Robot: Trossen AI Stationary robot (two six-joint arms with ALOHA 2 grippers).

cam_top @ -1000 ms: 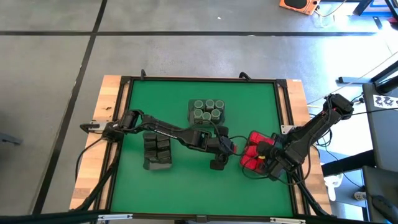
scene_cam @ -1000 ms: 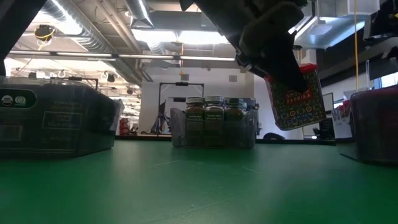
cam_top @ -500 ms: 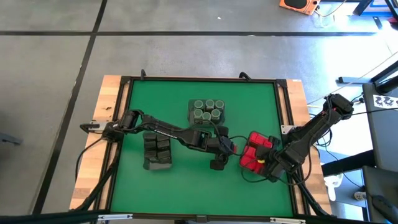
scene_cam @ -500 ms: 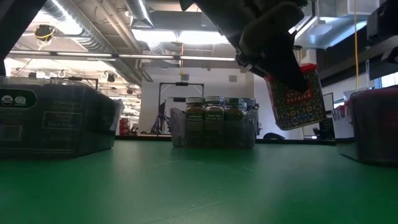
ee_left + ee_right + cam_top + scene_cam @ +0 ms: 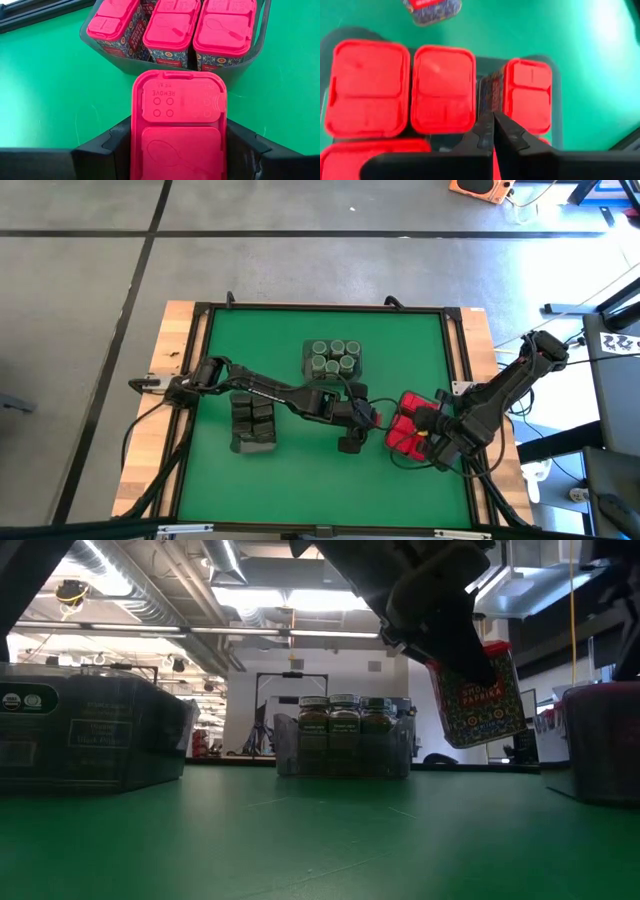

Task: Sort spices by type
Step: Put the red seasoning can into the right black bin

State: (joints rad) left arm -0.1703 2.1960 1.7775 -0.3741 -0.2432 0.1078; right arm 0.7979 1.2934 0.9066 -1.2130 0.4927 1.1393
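Observation:
My left gripper (image 5: 366,418) stands mid-table, shut on a red box (image 5: 177,131) with a patterned body (image 5: 478,700). Just beyond it, a grey tray (image 5: 235,70) holds more red boxes (image 5: 170,25). My right gripper (image 5: 495,131) hovers over that tray (image 5: 400,442), fingers shut, tips above the red boxes (image 5: 442,87). Grey-green jars (image 5: 333,358) stand in a tray toward the far side, and dark grey tins (image 5: 252,423) fill a tray on the left. My left gripper pinches the red box between its two fingers (image 5: 112,145), one on each long side just below the lid (image 5: 177,100). It comes slanting from above. The box hangs tilted below the gripper, its bottom corner (image 5: 470,740) lifted clear of the table. My right gripper's shut tips are above the boxes; whether they touch one, I cannot tell.
The mat has a raised dark border and wooden edges (image 5: 165,370). Open mat lies along the far side and the near left.
My right gripper has shifted slightly above the red boxes' tray. My left gripper and its box have kept still.

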